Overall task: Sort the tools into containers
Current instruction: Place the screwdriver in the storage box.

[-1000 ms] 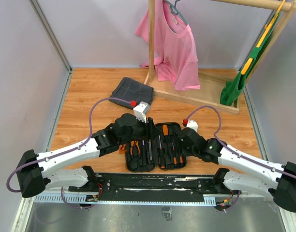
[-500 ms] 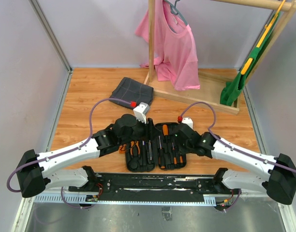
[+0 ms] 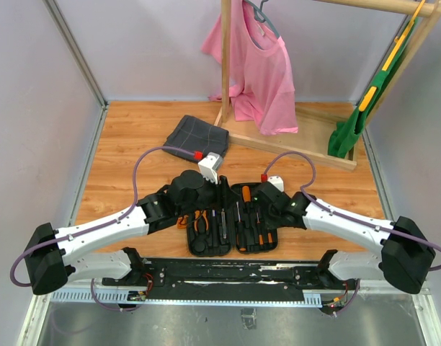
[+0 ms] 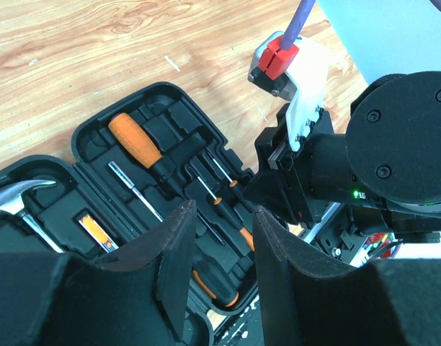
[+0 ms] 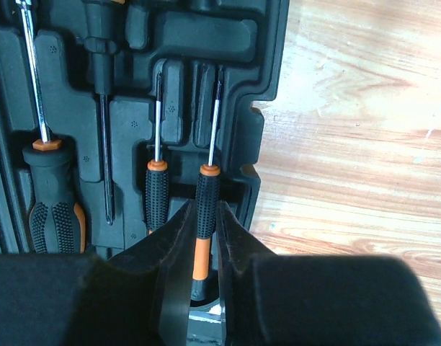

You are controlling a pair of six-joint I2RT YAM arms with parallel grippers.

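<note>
The black tool case [image 3: 215, 249] lies open at the near middle of the table. Its left half holds pliers [image 3: 201, 221] and a steel-headed hammer [image 4: 19, 196]; its right half holds several screwdrivers [image 3: 251, 216]. In the right wrist view, my right gripper [image 5: 205, 210] is closing on the black-and-orange handle of a slim screwdriver [image 5: 208, 184] lying in the rightmost slot of the case [image 5: 271, 86]. Another slim screwdriver [image 5: 157, 194] lies just to its left. My left gripper [image 4: 219, 238] is open and empty, hovering over the case's right half, near an orange-handled screwdriver [image 4: 137, 148].
A dark grey checked cloth [image 3: 197, 133] lies behind the case. A wooden rack base [image 3: 292, 144] with a pink shirt [image 3: 260, 72] and a green item [image 3: 354, 122] stands at the back right. My right wrist [image 4: 364, 166] is close to my left gripper.
My right arm has shifted slightly at the right edge of the case. The left arm has not moved.
</note>
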